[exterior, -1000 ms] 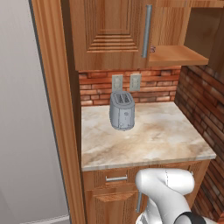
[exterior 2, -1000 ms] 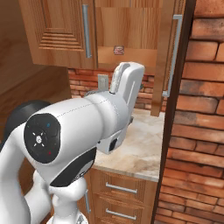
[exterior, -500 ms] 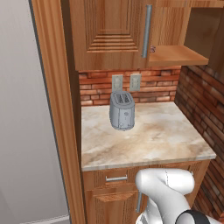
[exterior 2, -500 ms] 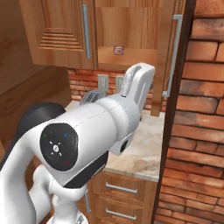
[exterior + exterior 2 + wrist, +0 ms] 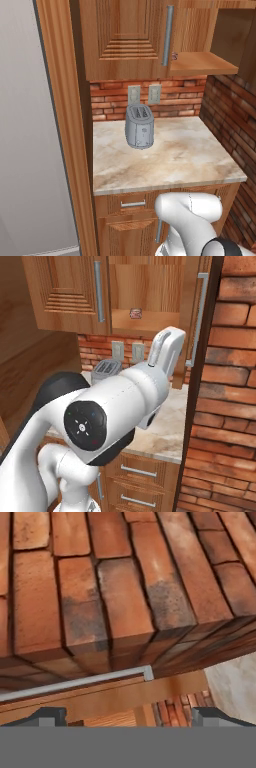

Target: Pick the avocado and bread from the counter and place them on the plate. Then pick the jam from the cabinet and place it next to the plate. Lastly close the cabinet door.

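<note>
Gripper (image 5: 128,717) wide open, empty, facing brick wall (image 5: 120,587); cabinet door handle (image 5: 75,682) just above fingertips, lying sideways.

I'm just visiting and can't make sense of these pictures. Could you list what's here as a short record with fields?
setting: simulated kitchen corner with brick walls
counter: beige stone, holds a grey toaster
upper cabinet door: open
cabinet shelf: a small jar sits on it
hand: fingertips apart, nothing between them, pointed at the brick wall and the door's metal handle

Brick wall (image 5: 115,587) and door handle (image 5: 75,682) close ahead.
</note>
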Controlling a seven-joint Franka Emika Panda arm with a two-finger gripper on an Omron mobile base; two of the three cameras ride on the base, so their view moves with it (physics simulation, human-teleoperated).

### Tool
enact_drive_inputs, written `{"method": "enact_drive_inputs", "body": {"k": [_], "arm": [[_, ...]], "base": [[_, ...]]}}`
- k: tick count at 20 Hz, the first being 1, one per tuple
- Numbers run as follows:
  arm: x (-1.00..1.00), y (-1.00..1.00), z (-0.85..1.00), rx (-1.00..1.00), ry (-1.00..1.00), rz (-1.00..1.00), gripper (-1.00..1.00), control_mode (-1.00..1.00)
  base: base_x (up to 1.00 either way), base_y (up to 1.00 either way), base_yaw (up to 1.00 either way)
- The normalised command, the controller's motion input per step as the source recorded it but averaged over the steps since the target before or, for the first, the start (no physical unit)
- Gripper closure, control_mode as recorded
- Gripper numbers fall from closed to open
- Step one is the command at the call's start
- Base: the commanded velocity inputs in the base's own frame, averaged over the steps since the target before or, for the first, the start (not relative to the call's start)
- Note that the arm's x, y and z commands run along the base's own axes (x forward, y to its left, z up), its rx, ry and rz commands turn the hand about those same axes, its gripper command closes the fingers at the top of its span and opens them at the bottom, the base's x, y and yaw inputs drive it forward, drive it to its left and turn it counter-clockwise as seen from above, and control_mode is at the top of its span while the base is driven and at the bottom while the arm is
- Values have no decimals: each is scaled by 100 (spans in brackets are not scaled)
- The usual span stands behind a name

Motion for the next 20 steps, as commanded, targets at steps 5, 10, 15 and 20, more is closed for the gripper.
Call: {"method": "enact_drive_inputs", "body": {"k": [5, 10, 15, 20], "arm": [[26, -12, -6, 0, -1, 1, -100, -100], [37, -1, -9, 0, 0, 5, -100, -100], [30, -13, -7, 0, 0, 6, -100, -100], [15, -30, -1, 0, -1, 7, -100, -100]], "base": [[0, 0, 0], [0, 0, 0], [0, 0, 0], [0, 0, 0]]}}
